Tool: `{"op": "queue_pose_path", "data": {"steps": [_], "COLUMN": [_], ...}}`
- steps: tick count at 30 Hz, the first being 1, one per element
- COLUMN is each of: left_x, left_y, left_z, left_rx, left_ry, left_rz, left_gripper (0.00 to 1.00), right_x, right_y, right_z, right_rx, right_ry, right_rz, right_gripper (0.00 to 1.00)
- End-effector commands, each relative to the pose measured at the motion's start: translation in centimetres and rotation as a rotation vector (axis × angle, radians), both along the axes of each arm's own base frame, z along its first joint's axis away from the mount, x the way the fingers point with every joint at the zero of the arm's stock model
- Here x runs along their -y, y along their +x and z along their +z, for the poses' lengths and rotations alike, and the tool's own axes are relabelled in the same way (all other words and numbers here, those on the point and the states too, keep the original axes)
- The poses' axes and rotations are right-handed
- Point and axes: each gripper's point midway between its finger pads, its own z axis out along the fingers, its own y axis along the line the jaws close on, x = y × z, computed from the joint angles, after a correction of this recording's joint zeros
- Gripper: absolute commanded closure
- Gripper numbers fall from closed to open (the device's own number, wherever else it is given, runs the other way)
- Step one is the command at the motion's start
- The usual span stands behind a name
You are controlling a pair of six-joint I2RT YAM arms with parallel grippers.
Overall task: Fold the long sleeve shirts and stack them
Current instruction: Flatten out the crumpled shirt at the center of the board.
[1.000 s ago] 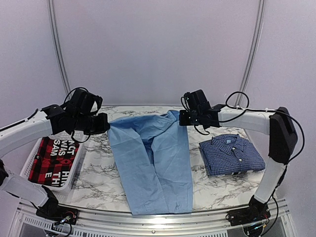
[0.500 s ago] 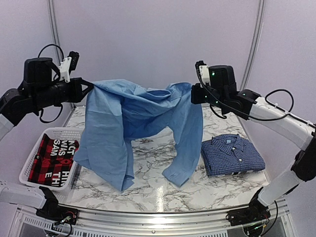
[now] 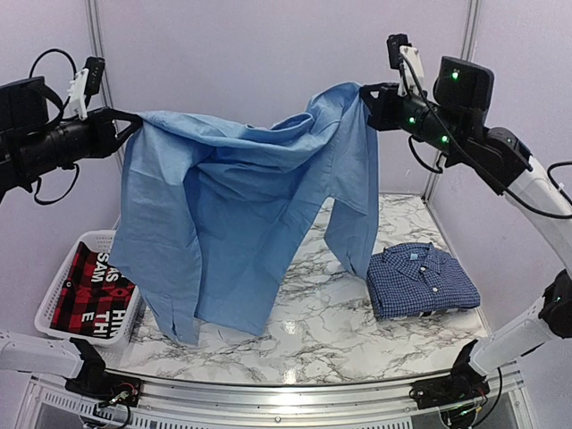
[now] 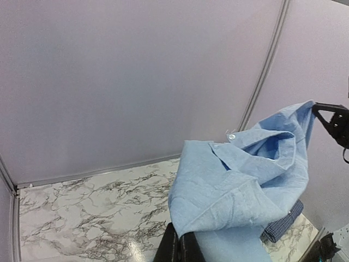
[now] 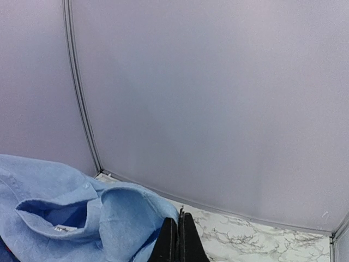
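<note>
Black fingers pinched tight: the left gripper (image 3: 130,123) is clamping one top corner of the light blue shirt (image 3: 232,206), high on the left. Over on the right, the right gripper (image 3: 366,95) is doing the same, clenched on the opposite top corner. Both wrist cameras are showing fingers closed flat with blue cloth bunching just beside them.

Between the two arms the shirt is hanging like washing on a line, sagging in the middle, collar and a button showing in the slack. One sleeve is dangling on the right, just above the far left corner of the dark blue checked shirt (image 3: 420,279). The longer left panel is dropping towards the marble table (image 3: 304,335); whether its hem is touching the top is hard to say.

That checked shirt is lying neatly folded on the right side of the table, collar up, so half the job is looking done. The light blue one is wholly unfolded and airborne: it is waiting to be laid flat, folded, then stacked with the checked one.

At the near left, a white basket (image 3: 52,304) is holding a red-and-black garment (image 3: 89,290), well apart from the action.
</note>
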Motion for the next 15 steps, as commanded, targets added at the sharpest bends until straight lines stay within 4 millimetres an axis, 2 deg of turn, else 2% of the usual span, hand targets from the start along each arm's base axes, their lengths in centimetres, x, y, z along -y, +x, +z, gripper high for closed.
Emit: {"op": "queue_pose_path", "data": {"steps": [1,4,7,8,9,11,13,15], "left_x": [-0.5,1.0,3.1,3.7,3.9,4.2,4.4,4.3], "left_y": [6.2,10.6,14.7,16.4,17.6,19.9,21.5,22.3], "left_z": [-6.9,-12.8,-18.5,-21.0,-22.7,-24.6,-26.0,-26.6], "left_rx": [-0.255,-0.428,-0.554,-0.604,-0.632,-0.656,-0.675,-0.678], "left_ry": [0.049,0.050,0.070,0.084,0.092,0.105,0.117,0.125], "left_rz": [0.123,0.074,0.036,0.042,0.051,0.079,0.097,0.120], "left_gripper": [1.00,1.00,1.00,1.00,0.99,0.81,0.56,0.32], "right_x": [-2.5,-3.0,-3.1,-3.2,-3.2,-3.3,-3.3,-3.5], "right_y": [3.0,8.0,13.2,14.5,15.7,17.8,19.4,20.2], "right_z": [-2.8,-7.8,-13.9,-15.6,-17.4,-20.8,-23.7,-25.3], "right_rx": [-0.095,-0.221,-0.316,-0.342,-0.367,-0.417,-0.470,-0.511], "right_ry": [-0.086,-0.077,-0.123,-0.135,-0.146,-0.176,-0.198,-0.213], "right_rz": [0.014,0.032,-0.037,-0.058,-0.081,-0.128,-0.152,-0.160], "right_gripper": [1.00,1.00,1.00,1.00,1.00,1.00,0.99,0.86]}}
